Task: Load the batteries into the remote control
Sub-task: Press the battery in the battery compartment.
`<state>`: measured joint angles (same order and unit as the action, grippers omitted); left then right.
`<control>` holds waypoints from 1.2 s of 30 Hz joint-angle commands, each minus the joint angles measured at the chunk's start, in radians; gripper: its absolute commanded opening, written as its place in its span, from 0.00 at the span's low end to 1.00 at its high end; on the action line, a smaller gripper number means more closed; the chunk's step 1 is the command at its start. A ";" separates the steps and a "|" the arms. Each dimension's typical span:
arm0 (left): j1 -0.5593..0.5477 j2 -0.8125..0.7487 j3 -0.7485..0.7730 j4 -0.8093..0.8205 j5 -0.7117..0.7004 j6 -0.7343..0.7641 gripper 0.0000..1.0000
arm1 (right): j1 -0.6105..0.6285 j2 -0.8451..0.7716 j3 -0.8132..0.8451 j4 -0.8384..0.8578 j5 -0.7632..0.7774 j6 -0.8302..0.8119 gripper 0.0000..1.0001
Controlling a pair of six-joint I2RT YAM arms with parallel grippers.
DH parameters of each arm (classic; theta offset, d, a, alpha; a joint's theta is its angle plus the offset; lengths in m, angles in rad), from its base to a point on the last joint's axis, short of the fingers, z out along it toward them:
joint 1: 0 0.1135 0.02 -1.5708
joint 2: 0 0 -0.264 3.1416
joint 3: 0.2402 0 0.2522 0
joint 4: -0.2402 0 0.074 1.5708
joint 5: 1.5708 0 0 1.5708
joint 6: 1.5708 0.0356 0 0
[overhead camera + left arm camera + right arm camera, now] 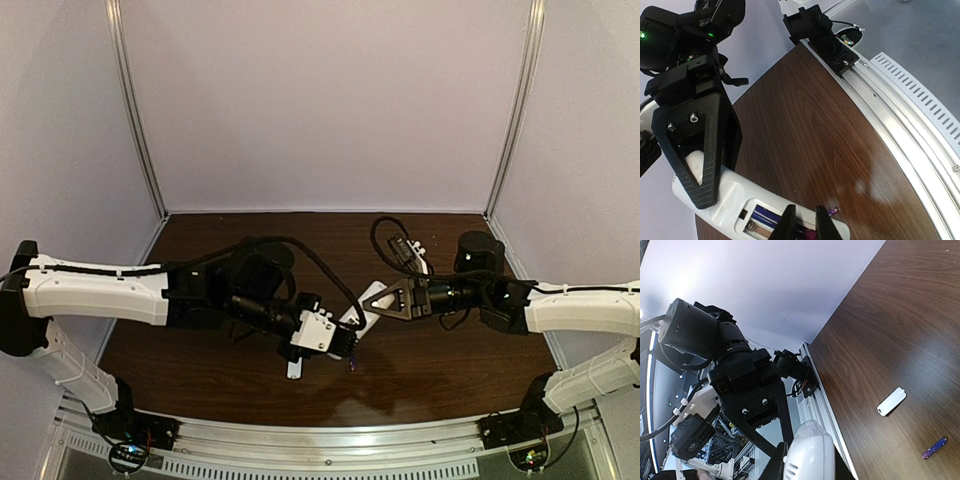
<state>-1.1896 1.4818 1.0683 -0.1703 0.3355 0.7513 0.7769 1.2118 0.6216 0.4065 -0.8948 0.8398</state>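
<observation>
care suited the seemingly light, slick, slim white plastic remote control (730, 192), clamped endwise in the right claw (368, 303) toward the surface's (805, 125) near edge; the left claw (806, 227) was opening over a tiny blue-purple cylindrical battery (808, 234).

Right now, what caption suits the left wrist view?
Right gripper holds slim white plastic remote; left gripper at its open battery bay.

Left arm (95, 290) and right arm (580, 310): white shells on long links, black joints and wrists. Black cables (310, 250) loop over the wrists. Fingers (695, 150) black, triangular, ribbed edges, silver screws (692, 117). Green LED (645, 35) on one motor housing.
</observation>
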 commanded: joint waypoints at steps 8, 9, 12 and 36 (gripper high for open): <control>0.012 -0.080 -0.028 -0.010 -0.026 -0.165 0.41 | 0.012 -0.077 0.053 -0.055 0.050 -0.150 0.00; 0.015 -0.098 -0.028 -0.001 -0.023 -0.185 0.43 | 0.011 -0.078 0.051 -0.061 0.057 -0.161 0.00; 0.029 -0.161 -0.039 0.043 -0.019 -0.267 0.53 | 0.010 -0.081 0.052 -0.086 0.073 -0.199 0.00; 0.142 -0.041 -0.038 0.148 0.199 -0.741 0.61 | 0.027 -0.115 0.103 -0.177 0.109 -0.375 0.00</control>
<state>-1.0470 1.4288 0.9932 -0.0757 0.4835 0.0483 0.7929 1.1095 0.6880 0.2436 -0.7914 0.5022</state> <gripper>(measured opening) 0.617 0.196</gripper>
